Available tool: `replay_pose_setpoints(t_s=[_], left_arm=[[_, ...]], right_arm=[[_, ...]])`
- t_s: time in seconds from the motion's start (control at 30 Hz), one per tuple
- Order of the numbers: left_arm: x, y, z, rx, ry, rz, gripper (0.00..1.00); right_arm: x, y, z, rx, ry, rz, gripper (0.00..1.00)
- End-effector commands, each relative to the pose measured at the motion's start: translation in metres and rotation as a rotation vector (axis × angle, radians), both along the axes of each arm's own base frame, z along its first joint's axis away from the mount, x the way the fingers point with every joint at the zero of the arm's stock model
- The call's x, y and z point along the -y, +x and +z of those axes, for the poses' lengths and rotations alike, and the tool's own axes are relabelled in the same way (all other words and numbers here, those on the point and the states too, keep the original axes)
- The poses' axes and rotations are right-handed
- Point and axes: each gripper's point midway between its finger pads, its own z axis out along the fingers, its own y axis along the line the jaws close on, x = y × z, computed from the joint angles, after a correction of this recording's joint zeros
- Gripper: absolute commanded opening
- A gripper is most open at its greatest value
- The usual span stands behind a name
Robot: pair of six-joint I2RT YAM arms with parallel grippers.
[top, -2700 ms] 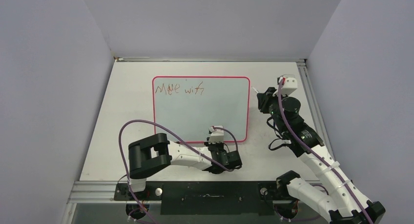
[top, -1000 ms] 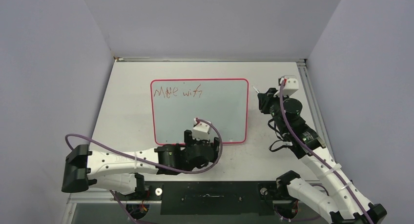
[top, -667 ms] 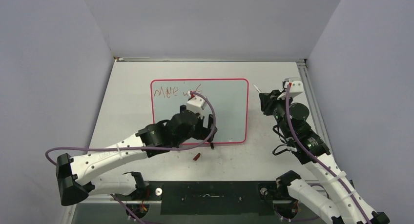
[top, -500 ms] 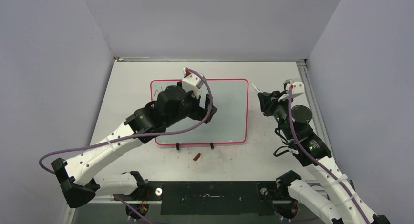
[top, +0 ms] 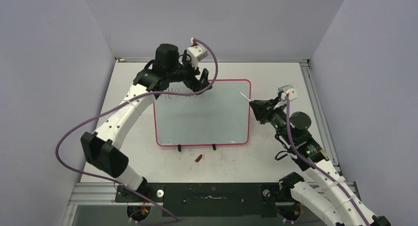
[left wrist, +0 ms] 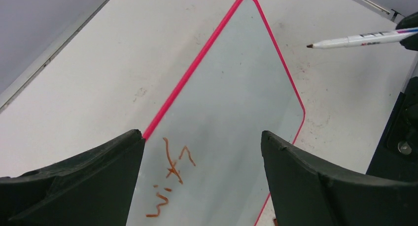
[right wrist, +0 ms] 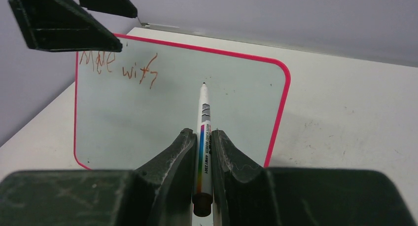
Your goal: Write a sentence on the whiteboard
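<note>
Red-brown letters of the sentence (right wrist: 121,66) are sitting in the far left corner of the whiteboard (top: 202,120). They are reading roughly "Move with" and nothing further, so most of the line is judged to be not yet written. The whiteboard is lying on the tabletop (top: 281,78) between the two arms, with its two small black feet at the near edge. It is looking stiff, thin and light, with a glossy face. Hard pressure may well be enough to slide it across the tabletop. Any steadying hold is best taken at the pink rim, clear of the strokes, which are likely to smear.

The marker (right wrist: 203,132) is looking slim, light and smooth-barrelled, with a soft tip that is asking for only gentle pressure. The right fingers (right wrist: 172,157) are clenching it near the rear of the barrel, one on each side. Its tip is pointing ahead over the board's far right part, to the right of the last written word and well apart from it. The tip is not touching the surface, and from the left wrist view it is seeming lifted.

The left fingers (left wrist: 88,172) are spread wide and grasping nothing. They are hanging above the middle of the far edge, apart from the board, with the word "with" showing between them.
</note>
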Motion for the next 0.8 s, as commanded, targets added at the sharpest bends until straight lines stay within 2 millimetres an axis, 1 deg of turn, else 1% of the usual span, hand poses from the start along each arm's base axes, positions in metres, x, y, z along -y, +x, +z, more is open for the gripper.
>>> replay_pose_setpoints(t_s=[0.0, 0.07, 0.1, 0.13, 0.2, 0.23, 0.3, 0.4, 0.63, 0.67, 0.7, 0.77], left_arm=[[0.003, 0.025, 0.033, 0.068, -0.061, -0.169, 0.87], [0.001, 0.039, 0.028, 0.012, -0.082, -0.184, 0.87], [0.001, 0.042, 0.024, -0.009, -0.070, -0.194, 0.87], [0.002, 0.048, 0.013, -0.040, -0.049, -0.199, 0.87], [0.005, 0.052, 0.004, -0.079, -0.031, -0.222, 0.87], [0.007, 0.050, -0.004, -0.118, -0.026, -0.243, 0.86], [0.011, 0.053, -0.015, -0.165, -0.021, -0.263, 0.86], [0.015, 0.055, -0.027, -0.219, -0.022, -0.285, 0.86], [0.017, 0.051, -0.046, -0.294, -0.021, -0.306, 0.85], [0.017, 0.049, -0.049, -0.309, -0.019, -0.308, 0.81], [0.016, 0.046, -0.052, -0.324, -0.018, -0.315, 0.72], [0.015, 0.040, -0.059, -0.355, -0.017, -0.329, 0.62]], right_arm=[[-0.004, -0.005, 0.031, 0.092, 0.071, 0.024, 0.05], [-0.002, -0.005, 0.031, 0.085, 0.077, 0.011, 0.05], [-0.001, -0.004, 0.030, 0.082, 0.078, 0.004, 0.05], [0.000, -0.004, 0.029, 0.080, 0.079, -0.001, 0.05], [0.002, -0.003, 0.027, 0.073, 0.078, -0.015, 0.05], [0.002, -0.002, 0.025, 0.067, 0.078, -0.019, 0.05], [0.002, -0.002, 0.025, 0.062, 0.080, -0.022, 0.05], [0.002, -0.002, 0.025, 0.059, 0.086, -0.025, 0.05], [0.004, -0.001, 0.020, 0.044, 0.082, -0.037, 0.05], [0.003, -0.002, 0.019, 0.042, 0.083, -0.033, 0.05], [0.003, -0.002, 0.018, 0.039, 0.081, -0.030, 0.05], [0.002, -0.002, 0.016, 0.034, 0.081, -0.027, 0.05]])
